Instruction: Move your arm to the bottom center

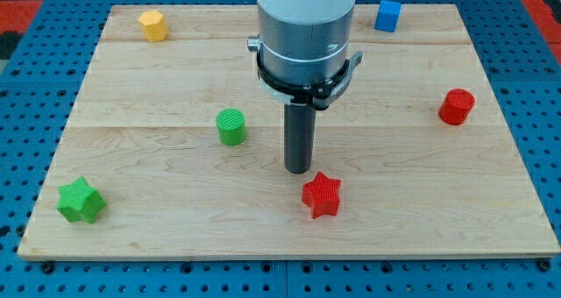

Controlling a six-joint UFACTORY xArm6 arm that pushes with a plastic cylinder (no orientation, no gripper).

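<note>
My tip (298, 170) rests on the wooden board (175, 237) near the middle, a little below centre. A red star block (322, 195) lies just below and right of the tip, close to it but apart. A green cylinder (231, 126) stands to the tip's left. The arm's white and grey body (305, 35) rises above the rod and hides part of the board's top middle.
A green star block (81, 201) lies at the bottom left. A yellow hexagonal block (153, 24) sits at the top left. A blue cube (388, 15) sits at the top right. A red cylinder (457, 106) stands at the right edge. Blue pegboard (26, 114) surrounds the board.
</note>
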